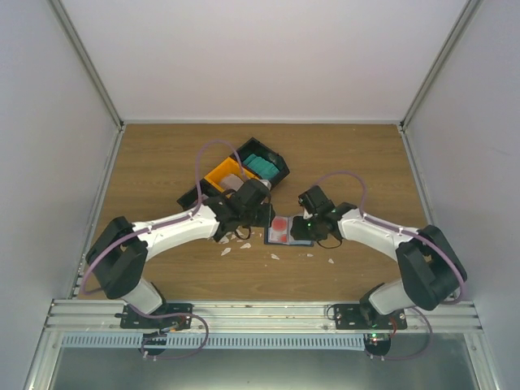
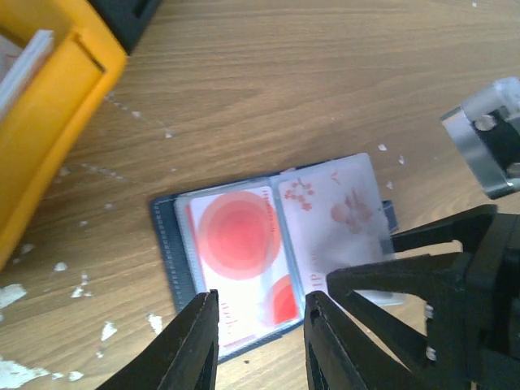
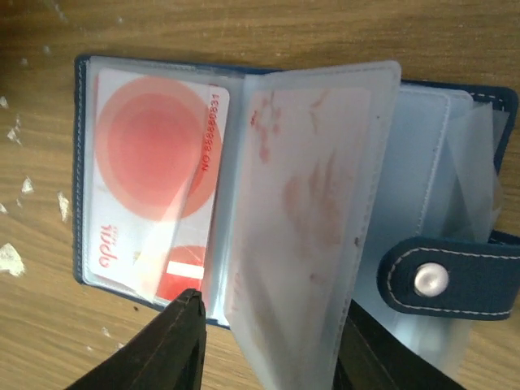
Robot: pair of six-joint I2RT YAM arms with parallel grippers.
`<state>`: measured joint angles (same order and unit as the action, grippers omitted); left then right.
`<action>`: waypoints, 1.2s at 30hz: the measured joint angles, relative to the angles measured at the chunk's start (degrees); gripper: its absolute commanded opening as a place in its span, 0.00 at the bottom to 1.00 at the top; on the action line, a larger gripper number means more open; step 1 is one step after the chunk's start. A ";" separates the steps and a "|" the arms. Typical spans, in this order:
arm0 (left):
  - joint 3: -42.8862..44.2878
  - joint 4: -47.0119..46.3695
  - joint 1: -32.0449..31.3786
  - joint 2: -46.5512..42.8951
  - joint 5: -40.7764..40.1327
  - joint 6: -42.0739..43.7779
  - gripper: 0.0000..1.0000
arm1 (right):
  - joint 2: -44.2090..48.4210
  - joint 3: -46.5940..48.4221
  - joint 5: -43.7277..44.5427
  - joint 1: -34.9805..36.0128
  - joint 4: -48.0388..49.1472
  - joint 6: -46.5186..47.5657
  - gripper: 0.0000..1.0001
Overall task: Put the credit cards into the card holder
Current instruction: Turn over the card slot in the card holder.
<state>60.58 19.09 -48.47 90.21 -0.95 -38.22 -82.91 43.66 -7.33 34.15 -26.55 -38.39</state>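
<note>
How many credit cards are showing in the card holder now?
2: a red-circle card in the left sleeve and a blotched card in the lifted sleeve. Others may be hidden behind.

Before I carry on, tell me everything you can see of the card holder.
The card holder is a navy-blue folding wallet with pale stitching, lying open on the wooden table. Its clear plastic sleeves show: one holds a white card with a red circle, another stands lifted between the right gripper's open fingers. The snap tab lies unfastened. The left gripper hovers open at its left edge.
</note>
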 measured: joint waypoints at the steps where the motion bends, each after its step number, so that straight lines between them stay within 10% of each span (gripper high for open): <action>1: -0.37 0.07 0.39 -0.28 -0.11 0.11 0.33 | -0.42 0.46 -0.11 0.02 -0.20 0.33 0.45; 15: -4.26 1.33 5.57 -4.55 0.24 0.33 0.37 | -1.68 3.50 -7.34 0.02 4.26 0.66 0.54; 36: -8.07 -0.46 10.99 -12.72 6.56 4.63 0.68 | -4.20 1.68 -12.24 0.20 13.70 0.83 0.60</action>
<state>52.51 18.63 -37.47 77.49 5.61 -33.58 -87.11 45.34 -19.57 34.35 -12.84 -37.56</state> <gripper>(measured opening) 0.679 0.594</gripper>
